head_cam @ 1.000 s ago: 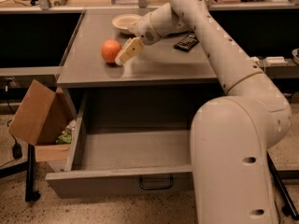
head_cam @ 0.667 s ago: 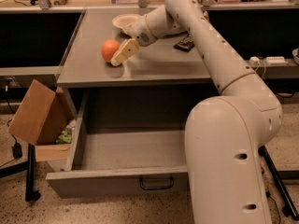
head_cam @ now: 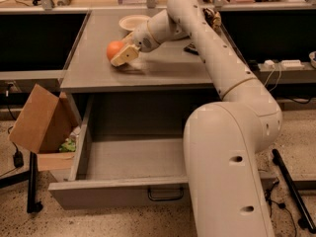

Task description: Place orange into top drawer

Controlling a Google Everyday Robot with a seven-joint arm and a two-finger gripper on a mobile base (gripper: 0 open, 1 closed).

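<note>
Bright orange against grey: the orange [head_cam: 112, 48] sits on the surface [head_cam: 168, 73], towards its left side and a little in front of the white bowl [head_cam: 132, 21]. The pale arm [head_cam: 207, 48] reaches across from the right, and the gripper [head_cam: 122, 56] is right up against the fruit's near side, overlapping it. Whether it has a hold, I cannot tell. Below, the top drawer [head_cam: 98, 195] stands pulled wide open. A cardboard box [head_cam: 39, 120] leans beside its left wall.
</note>
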